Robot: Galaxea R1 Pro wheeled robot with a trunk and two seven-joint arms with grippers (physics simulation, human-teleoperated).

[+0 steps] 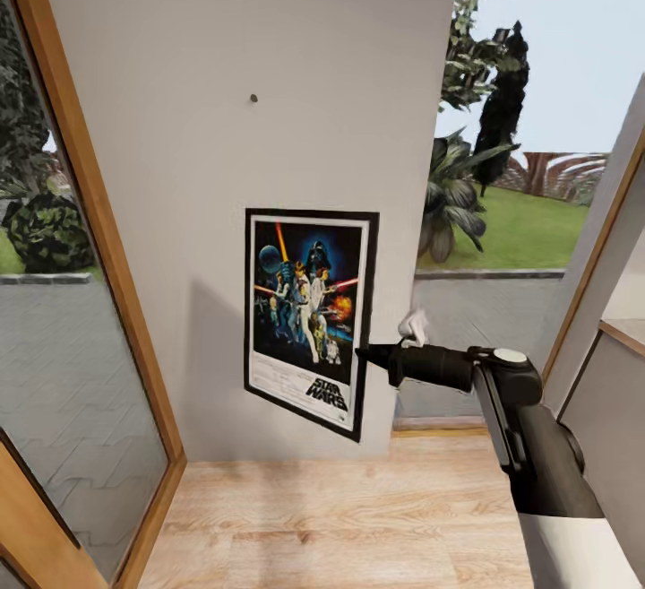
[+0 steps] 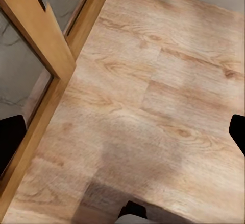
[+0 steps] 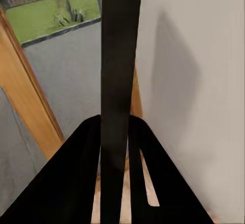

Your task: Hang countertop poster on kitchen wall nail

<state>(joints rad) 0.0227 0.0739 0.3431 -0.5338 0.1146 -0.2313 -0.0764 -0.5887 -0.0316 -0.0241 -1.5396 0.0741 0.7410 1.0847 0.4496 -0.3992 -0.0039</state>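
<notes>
Right pincer [image 1: 365,355] grips one poster [image 1: 307,320]; one wall nail [image 1: 253,98] above.

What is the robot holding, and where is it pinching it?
The right pincer holds the poster by its right edge, low down, off the wall, below the nail. The left pincer holds nothing.

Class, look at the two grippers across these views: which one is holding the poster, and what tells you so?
The right gripper: its fingers are shut on the poster's black right edge, off the wall, below the nail. The left gripper is open over wood floor.
</notes>
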